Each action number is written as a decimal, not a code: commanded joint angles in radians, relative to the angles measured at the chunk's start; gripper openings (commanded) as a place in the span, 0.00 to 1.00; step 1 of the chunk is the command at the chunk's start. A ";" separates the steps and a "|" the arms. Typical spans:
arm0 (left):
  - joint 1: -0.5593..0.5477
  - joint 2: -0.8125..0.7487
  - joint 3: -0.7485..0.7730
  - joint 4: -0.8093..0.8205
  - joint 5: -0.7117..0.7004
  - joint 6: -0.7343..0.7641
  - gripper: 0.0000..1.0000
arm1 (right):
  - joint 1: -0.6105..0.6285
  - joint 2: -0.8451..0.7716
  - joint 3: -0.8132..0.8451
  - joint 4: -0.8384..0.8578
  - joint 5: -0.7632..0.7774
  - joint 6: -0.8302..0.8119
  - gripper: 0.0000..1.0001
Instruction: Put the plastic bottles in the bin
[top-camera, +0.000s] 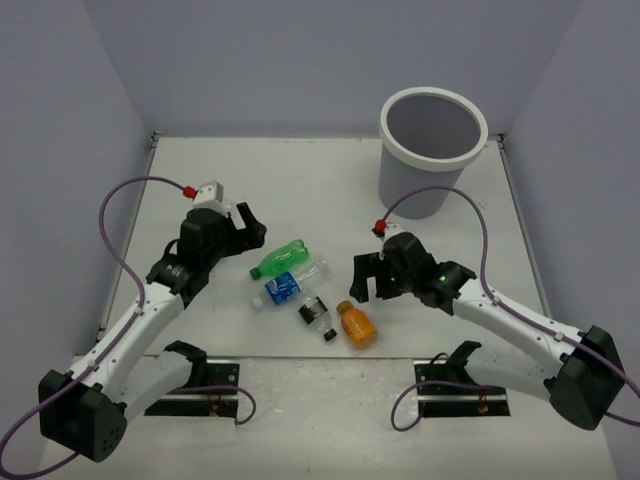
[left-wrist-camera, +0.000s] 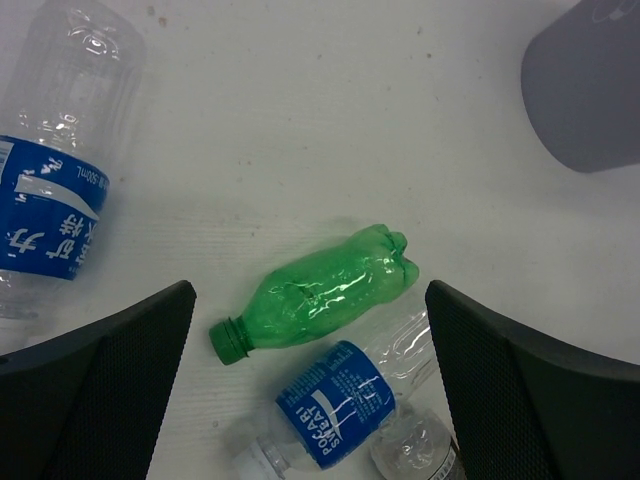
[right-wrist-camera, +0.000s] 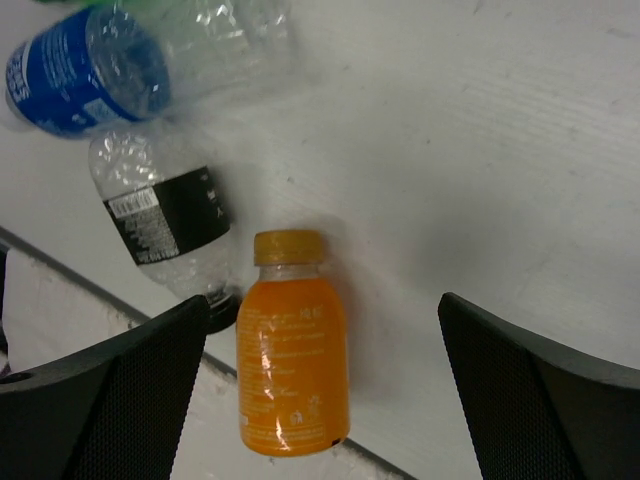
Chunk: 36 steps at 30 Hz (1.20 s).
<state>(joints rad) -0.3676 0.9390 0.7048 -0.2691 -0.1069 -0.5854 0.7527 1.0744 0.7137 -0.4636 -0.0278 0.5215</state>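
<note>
Several plastic bottles lie mid-table: a green one (top-camera: 277, 261), a clear blue-labelled one (top-camera: 289, 285), a dark-labelled one (top-camera: 316, 314) and an orange one (top-camera: 357, 326). The bin (top-camera: 409, 186) stands at the far right. My left gripper (top-camera: 250, 229) is open, hovering left of the green bottle (left-wrist-camera: 325, 295), with the blue-labelled bottle (left-wrist-camera: 338, 405) also to its right. Another blue-labelled bottle (left-wrist-camera: 55, 185) lies at the top left of that view. My right gripper (top-camera: 364, 277) is open above the orange bottle (right-wrist-camera: 293, 370), beside the dark-labelled bottle (right-wrist-camera: 165, 225).
A seam in the tabletop (right-wrist-camera: 80, 285) runs under the base of the orange bottle. Purple walls enclose the table on three sides. The arm bases' mounting plates (top-camera: 195, 392) sit at the near edge. The bin's grey wall (left-wrist-camera: 590, 95) shows at the left wrist view's top right.
</note>
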 joint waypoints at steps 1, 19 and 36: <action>-0.007 -0.003 0.006 0.053 0.040 0.031 1.00 | 0.086 0.025 -0.058 0.043 -0.084 0.050 0.99; -0.005 -0.029 0.013 -0.003 -0.067 0.027 1.00 | 0.185 0.169 -0.022 -0.034 0.141 0.152 0.26; 0.006 0.067 0.074 -0.014 -0.147 0.069 1.00 | -0.168 0.106 0.606 -0.025 0.385 -0.196 0.13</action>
<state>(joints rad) -0.3690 1.0025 0.7158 -0.2756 -0.1726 -0.5561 0.6609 1.1454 1.1436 -0.5332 0.3116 0.4647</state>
